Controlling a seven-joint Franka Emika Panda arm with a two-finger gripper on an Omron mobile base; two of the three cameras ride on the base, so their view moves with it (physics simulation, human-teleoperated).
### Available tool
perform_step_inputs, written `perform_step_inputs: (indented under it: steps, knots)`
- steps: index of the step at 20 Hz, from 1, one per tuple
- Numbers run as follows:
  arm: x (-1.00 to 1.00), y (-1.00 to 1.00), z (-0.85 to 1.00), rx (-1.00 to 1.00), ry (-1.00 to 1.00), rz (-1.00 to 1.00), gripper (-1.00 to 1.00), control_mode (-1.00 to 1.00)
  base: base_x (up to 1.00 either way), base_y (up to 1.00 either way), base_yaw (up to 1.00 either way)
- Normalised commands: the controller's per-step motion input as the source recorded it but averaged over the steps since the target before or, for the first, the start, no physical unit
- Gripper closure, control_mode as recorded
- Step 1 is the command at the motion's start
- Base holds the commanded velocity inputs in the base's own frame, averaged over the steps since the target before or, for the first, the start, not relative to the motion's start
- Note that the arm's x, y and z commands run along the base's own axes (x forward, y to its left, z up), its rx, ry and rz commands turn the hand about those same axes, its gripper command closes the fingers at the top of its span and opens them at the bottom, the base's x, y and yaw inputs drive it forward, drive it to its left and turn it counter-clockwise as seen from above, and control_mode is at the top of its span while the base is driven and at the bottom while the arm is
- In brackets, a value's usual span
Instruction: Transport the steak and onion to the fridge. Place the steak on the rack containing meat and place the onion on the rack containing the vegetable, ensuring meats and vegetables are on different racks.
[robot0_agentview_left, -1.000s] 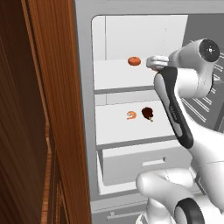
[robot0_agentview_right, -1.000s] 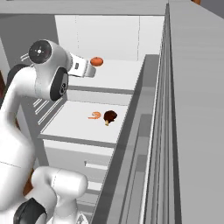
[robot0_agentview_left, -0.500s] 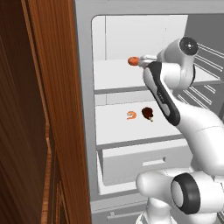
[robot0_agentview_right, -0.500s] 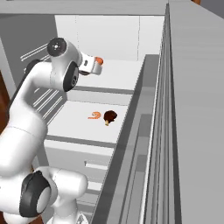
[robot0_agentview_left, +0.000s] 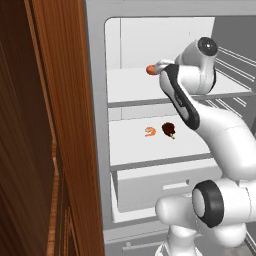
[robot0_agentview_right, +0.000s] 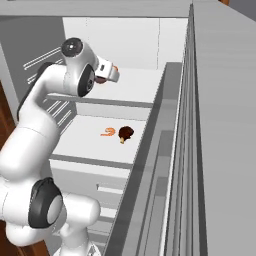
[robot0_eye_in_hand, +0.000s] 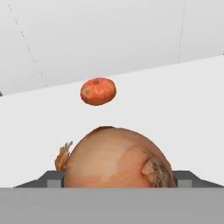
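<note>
In the hand view the tan-brown onion (robot0_eye_in_hand: 116, 159) fills the space between the fingers of my gripper (robot0_eye_in_hand: 118, 178), which is shut on it. The gripper (robot0_agentview_left: 161, 67) reaches into the fridge (robot0_agentview_left: 95, 75) just above the upper white shelf (robot0_agentview_left: 130, 85), close in front of a flat orange-red vegetable (robot0_eye_in_hand: 98, 91) lying there. On the lower shelf (robot0_agentview_left: 130, 147) rests the dark red-brown steak (robot0_agentview_left: 169, 130), also seen from the right as the steak (robot0_agentview_right: 126, 133), beside an orange curled shrimp-like piece (robot0_agentview_left: 150, 132).
A closed white drawer (robot0_agentview_left: 150, 185) sits under the lower shelf. A tall wooden cabinet side (robot0_agentview_left: 50, 125) stands left of the fridge. The grey fridge door (robot0_agentview_right: 200, 125) stands open along the right. My arm crosses in front of the shelves' right half.
The hand has swung leftward and deeper over the upper shelf, up to the orange-red vegetable, carrying the onion. Steak and shrimp-like piece have not moved.
</note>
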Motion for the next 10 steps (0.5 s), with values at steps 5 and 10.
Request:
perform_step_inputs:
  steps: [5, 10]
  knots:
    - [0.29, 0.0, -0.27, 0.0, 0.06, 0.0, 1.0, -1.0, 0.0, 0.0, 0.0]
    - [0.26, 0.0, -0.27, 0.0, 0.05, 0.0, 1.0, -1.0, 0.0, 0.0, 0.0]
